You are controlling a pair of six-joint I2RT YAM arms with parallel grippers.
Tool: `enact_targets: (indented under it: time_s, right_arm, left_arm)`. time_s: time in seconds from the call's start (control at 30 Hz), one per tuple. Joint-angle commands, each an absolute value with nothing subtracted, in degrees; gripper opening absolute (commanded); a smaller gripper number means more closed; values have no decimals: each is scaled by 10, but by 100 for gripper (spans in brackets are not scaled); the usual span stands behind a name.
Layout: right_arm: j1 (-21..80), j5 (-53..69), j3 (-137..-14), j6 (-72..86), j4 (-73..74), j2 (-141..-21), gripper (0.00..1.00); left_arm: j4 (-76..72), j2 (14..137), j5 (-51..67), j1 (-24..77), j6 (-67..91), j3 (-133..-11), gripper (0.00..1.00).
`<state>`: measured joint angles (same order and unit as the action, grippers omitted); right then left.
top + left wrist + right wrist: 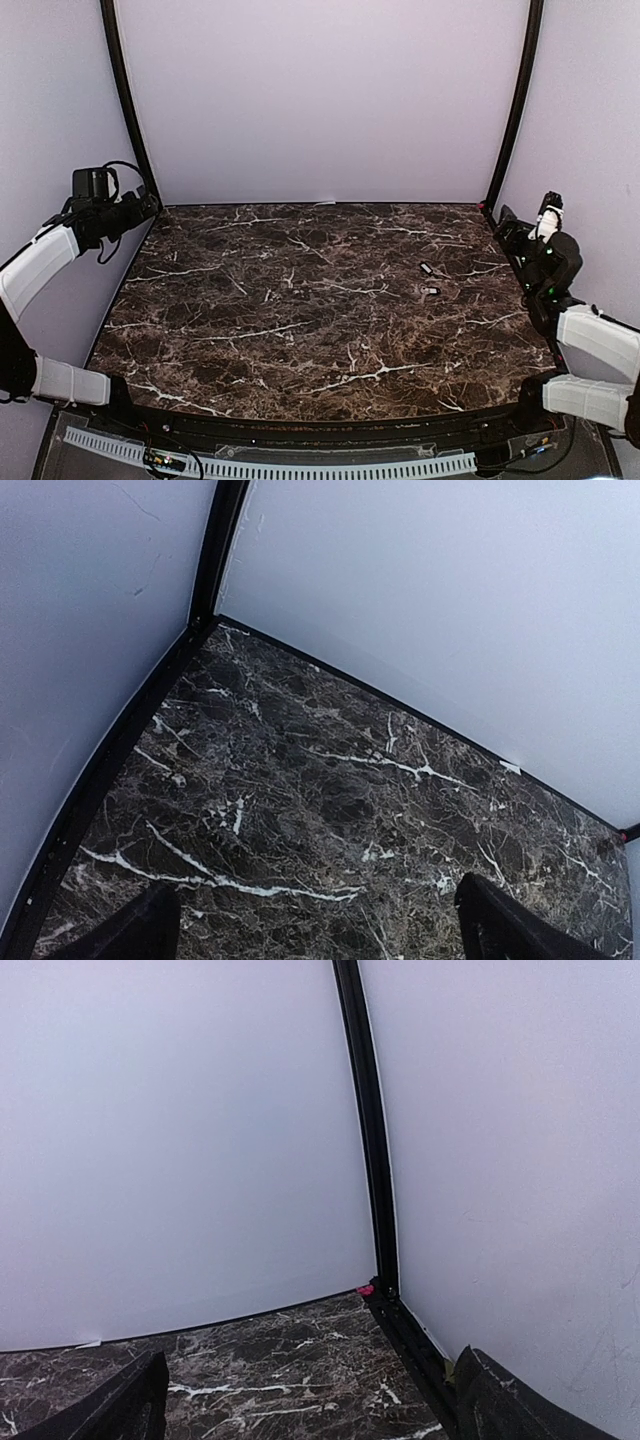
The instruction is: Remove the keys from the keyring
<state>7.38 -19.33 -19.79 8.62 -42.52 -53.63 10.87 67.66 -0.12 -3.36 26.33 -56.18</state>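
Two keys lie on the dark marble table (250, 340), right of centre: one key (426, 268) and a second key (430, 291) just in front of it, a little apart. No keyring can be made out. My left gripper (146, 208) hangs at the far left edge, well away from them, open with only marble between its fingers (512, 928). Over the table's far right corner, right of the keys, my right gripper (506, 224) stands open and holds nothing. Neither wrist view shows the keys.
White walls close the back and both sides, with black posts (125, 90) at the two back corners. A small pink mark (365, 1289) sits at the far right corner. A white cable strip (270, 468) runs along the near edge.
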Motion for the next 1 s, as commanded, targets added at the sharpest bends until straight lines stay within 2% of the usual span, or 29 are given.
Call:
enact_targets:
  time_s: [0.0,0.2,0.37,0.5,0.87,0.97]
  right_arm:
    - [70,-166,-231,119,-339,-510,99]
    - [69,-75,-320,147,-203,-543,99]
    - [69,-2,-407,195,-72,-642,95]
    - [75,86,-420,197,-65,-705,92]
    - [138,188,-475,164,-9,-893,67]
    - [150,200,-489,136,0,-930,65]
  left_arm:
    - [154,686,33,-33,232,-599,99]
    - [146,657,49,-33,199,-612,99]
    - [119,627,-20,-33,177,-589,99]
    - [110,605,-14,-33,142,-567,99]
    - [109,570,-31,-35,144,-546,99]
    - [110,565,-38,-35,142,-542,99]
